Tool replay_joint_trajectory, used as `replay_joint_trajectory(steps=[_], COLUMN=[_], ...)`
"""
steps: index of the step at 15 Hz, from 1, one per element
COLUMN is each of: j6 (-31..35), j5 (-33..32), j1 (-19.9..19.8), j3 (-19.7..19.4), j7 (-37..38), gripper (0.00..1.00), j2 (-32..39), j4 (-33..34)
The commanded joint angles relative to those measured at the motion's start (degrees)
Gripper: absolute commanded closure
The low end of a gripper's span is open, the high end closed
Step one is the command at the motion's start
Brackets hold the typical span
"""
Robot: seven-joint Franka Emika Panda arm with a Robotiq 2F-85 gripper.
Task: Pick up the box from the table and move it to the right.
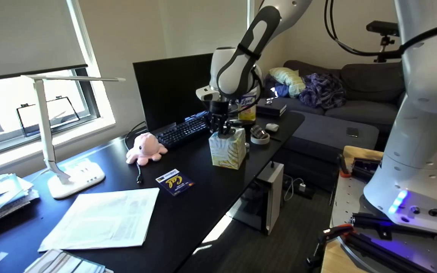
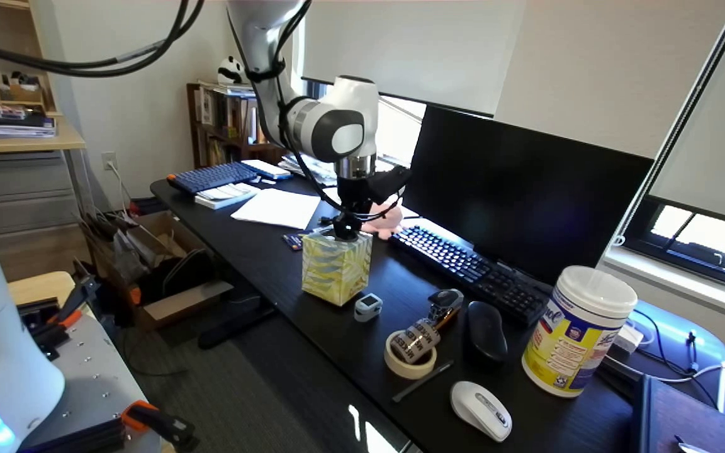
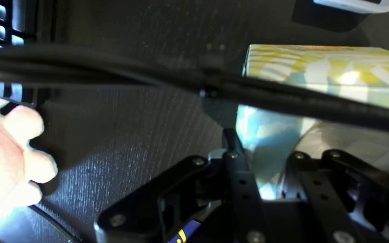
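Observation:
The box is a yellow-green patterned cube with an opening in its top. It is upright at the black table, near its front edge, and shows in both exterior views. Its base touches the table. My gripper points down at the box top. In the wrist view the fingers are nearly closed. One lies along the box's outer side and the other is at the top opening, with the box's top strip between them. The fingertips are partly hidden.
A pink plush toy, a keyboard and a monitor stand behind the box. A small white device, tape roll, mouse and wipes tub lie beside it. White paper and a blue card lie opposite.

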Motion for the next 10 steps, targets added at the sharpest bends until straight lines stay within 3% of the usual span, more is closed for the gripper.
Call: replay_joint_trajectory(steps=[1,10], j6=[0.09,2.41], j5=[2.87,5.76], j1=[-0.03,0.89], j3=[-0.64,-2.7], j7=[1.02,11.75], gripper=[0.98,0.98], j2=[-0.57,-0.28], j4=[-1.44,-1.92])
